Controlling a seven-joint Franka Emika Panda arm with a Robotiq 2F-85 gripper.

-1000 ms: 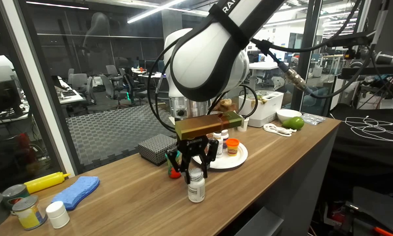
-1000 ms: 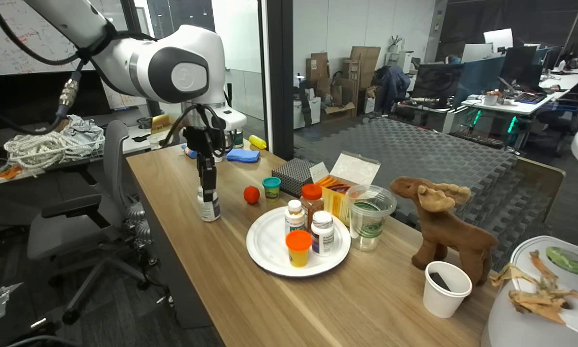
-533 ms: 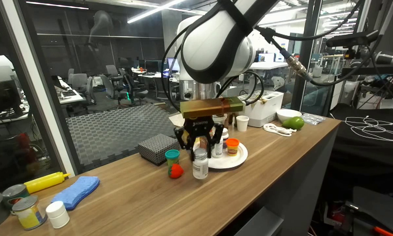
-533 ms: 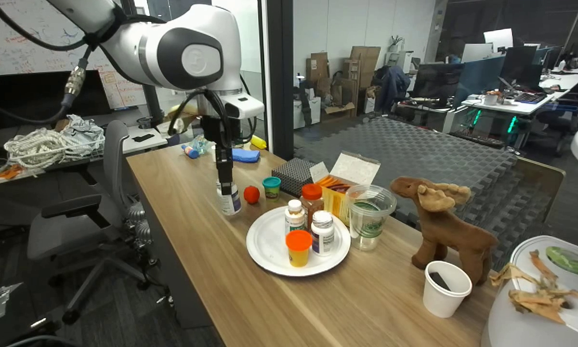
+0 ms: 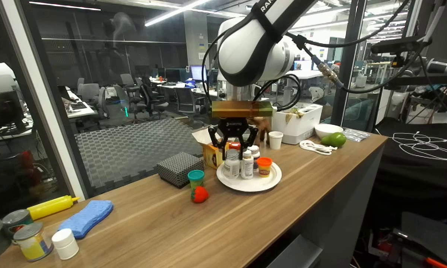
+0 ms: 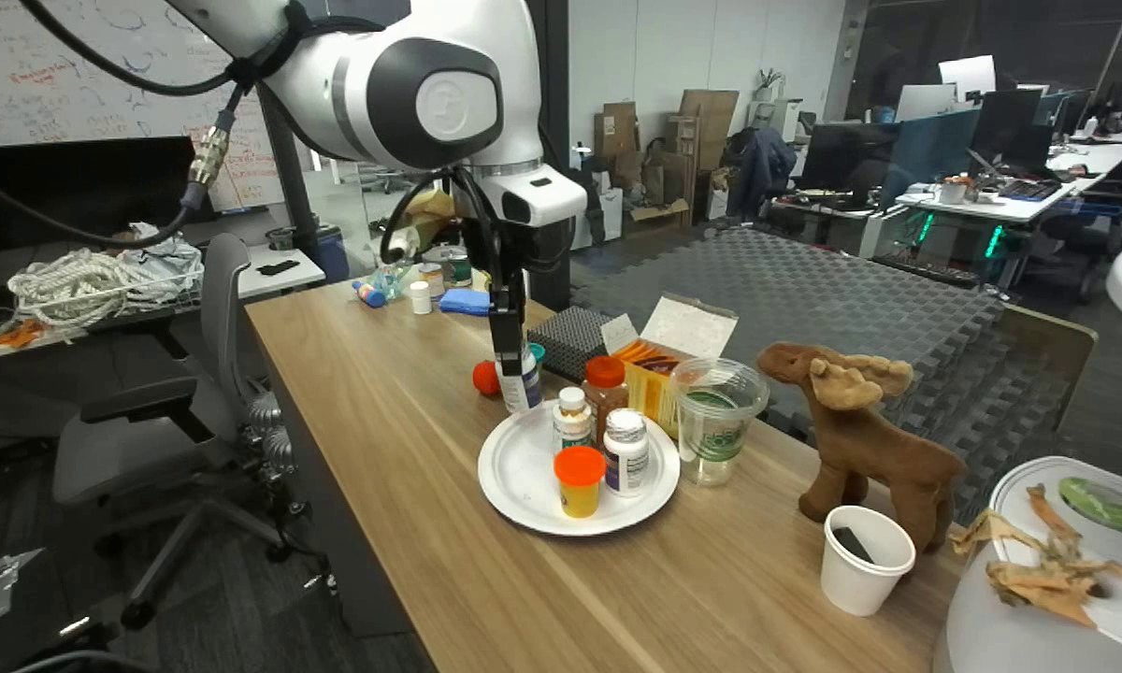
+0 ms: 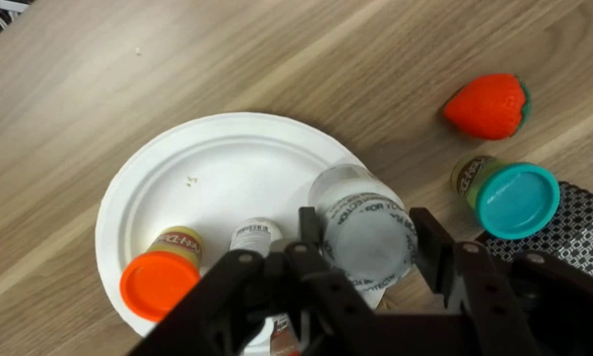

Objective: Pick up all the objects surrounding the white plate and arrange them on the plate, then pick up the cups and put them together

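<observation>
A wood-topped counter (image 5: 164,230) spanned the scene, the white-and-black Franka arm (image 5: 242,52) reaching over it. A brown plush moose (image 6: 879,458) stood on the counter, and the white plate (image 7: 242,173) lay apart from it. The Robotiq gripper (image 5: 232,156) pointed straight down, its fingers drawn in part way and clasped on a load. A clear plastic cup (image 6: 715,425) stood just beside the plate; a white paper cup (image 6: 865,565), well apart, stood close by the moose. On the plate, two white-capped bottles (image 6: 572,425) stood upright; a red-capped jar (image 6: 606,397), its base hidden, showed just beside them. The gripper's load was a supplement bottle (image 7: 370,237), pinched at its sealed cap; the wrist view put it over the plate's rim, but whether its base touched could not be told. An orange-lidded Play-Doh tub (image 6: 580,491) stood on the plate, a teal-lidded Play-Doh tub (image 7: 516,200) on the counter outside it. Near that tub lay a toy strawberry (image 7: 487,106).
</observation>
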